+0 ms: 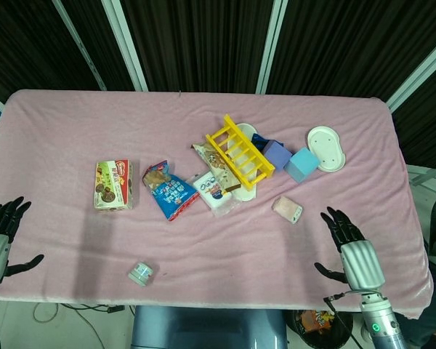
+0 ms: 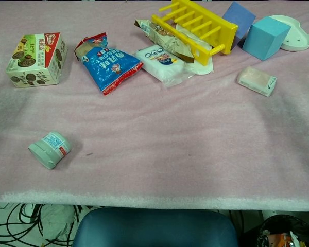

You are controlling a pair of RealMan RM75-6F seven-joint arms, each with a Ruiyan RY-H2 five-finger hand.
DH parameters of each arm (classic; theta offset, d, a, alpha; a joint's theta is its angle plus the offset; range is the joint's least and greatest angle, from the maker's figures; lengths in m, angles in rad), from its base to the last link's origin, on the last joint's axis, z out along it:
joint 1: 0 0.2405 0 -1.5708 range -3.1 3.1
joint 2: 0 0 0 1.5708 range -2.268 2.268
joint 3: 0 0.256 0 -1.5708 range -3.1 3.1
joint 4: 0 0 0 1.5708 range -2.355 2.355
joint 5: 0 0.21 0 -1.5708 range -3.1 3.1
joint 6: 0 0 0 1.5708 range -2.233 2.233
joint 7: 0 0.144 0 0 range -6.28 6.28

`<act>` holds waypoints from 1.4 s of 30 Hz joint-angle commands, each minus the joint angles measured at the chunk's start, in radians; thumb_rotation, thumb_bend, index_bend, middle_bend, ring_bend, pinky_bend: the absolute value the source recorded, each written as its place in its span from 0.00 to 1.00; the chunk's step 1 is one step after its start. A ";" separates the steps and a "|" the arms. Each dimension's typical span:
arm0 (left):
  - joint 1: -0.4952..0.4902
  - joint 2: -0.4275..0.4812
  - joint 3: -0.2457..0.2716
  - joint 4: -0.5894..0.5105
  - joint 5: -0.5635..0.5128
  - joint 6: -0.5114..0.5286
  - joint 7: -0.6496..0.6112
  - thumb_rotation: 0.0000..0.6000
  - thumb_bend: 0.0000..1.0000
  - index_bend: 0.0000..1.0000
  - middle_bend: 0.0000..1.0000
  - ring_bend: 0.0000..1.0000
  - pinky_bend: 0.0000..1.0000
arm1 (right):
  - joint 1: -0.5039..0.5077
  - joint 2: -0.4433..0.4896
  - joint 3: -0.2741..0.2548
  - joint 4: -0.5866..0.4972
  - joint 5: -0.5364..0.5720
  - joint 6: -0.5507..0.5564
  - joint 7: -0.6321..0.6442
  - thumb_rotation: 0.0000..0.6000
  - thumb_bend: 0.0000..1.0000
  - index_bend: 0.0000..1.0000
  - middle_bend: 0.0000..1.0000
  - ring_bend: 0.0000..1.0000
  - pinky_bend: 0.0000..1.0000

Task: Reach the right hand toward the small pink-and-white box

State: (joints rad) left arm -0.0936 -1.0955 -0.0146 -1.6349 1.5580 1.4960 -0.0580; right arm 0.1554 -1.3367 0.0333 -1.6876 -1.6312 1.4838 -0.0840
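Observation:
The small pink-and-white box (image 1: 287, 209) (image 2: 256, 81) lies flat on the pink cloth, right of centre, just below the yellow rack. My right hand (image 1: 351, 246) hovers over the table's front right part, fingers spread and empty, a short way right of and nearer than the box. My left hand (image 1: 0, 231) is at the front left edge, fingers apart and holding nothing. Neither hand shows in the chest view.
A yellow rack (image 1: 239, 152), snack packets (image 1: 169, 190), a white tissue pack (image 1: 214, 192), purple (image 1: 276, 154) and teal blocks (image 1: 301, 164) and a white dish (image 1: 326, 148) crowd the middle. A cookie box (image 1: 113, 185) sits left, a small jar (image 1: 140, 273) near the front edge.

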 commanded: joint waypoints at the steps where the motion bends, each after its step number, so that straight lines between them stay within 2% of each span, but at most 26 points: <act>1: -0.005 -0.002 -0.002 0.002 -0.006 -0.009 0.000 1.00 0.00 0.00 0.00 0.00 0.00 | 0.057 -0.034 0.062 -0.076 0.110 -0.103 -0.088 1.00 0.20 0.07 0.09 0.06 0.22; 5: -0.007 -0.001 -0.003 0.000 -0.009 -0.014 -0.006 1.00 0.00 0.00 0.00 0.00 0.00 | 0.128 -0.085 0.139 -0.110 0.262 -0.209 -0.194 1.00 0.20 0.07 0.11 0.08 0.22; 9: -0.007 0.002 -0.004 -0.003 -0.012 -0.015 -0.016 1.00 0.00 0.00 0.00 0.00 0.00 | 0.202 -0.152 0.201 -0.083 0.397 -0.287 -0.296 1.00 0.20 0.09 0.15 0.12 0.23; 17: -0.014 0.005 -0.005 -0.004 -0.023 -0.033 -0.021 1.00 0.00 0.00 0.00 0.00 0.00 | 0.305 -0.289 0.262 0.042 0.567 -0.345 -0.405 1.00 0.21 0.15 0.19 0.16 0.24; 29: -0.018 0.006 -0.009 -0.009 -0.041 -0.048 -0.020 1.00 0.00 0.00 0.00 0.00 0.00 | 0.400 -0.423 0.305 0.249 0.668 -0.387 -0.418 1.00 0.22 0.19 0.20 0.17 0.25; 36: -0.020 0.006 -0.011 -0.012 -0.049 -0.054 -0.021 1.00 0.00 0.00 0.00 0.00 0.00 | 0.432 -0.452 0.323 0.340 0.693 -0.398 -0.406 1.00 0.25 0.27 0.24 0.21 0.27; 42: -0.021 0.007 -0.011 -0.015 -0.051 -0.057 -0.020 1.00 0.00 0.00 0.00 0.00 0.00 | 0.435 -0.456 0.318 0.383 0.702 -0.400 -0.391 1.00 0.27 0.33 0.27 0.23 0.27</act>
State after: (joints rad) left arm -0.1145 -1.0889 -0.0254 -1.6494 1.5073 1.4393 -0.0779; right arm 0.5898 -1.7915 0.3527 -1.3100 -0.9316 1.0847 -0.4782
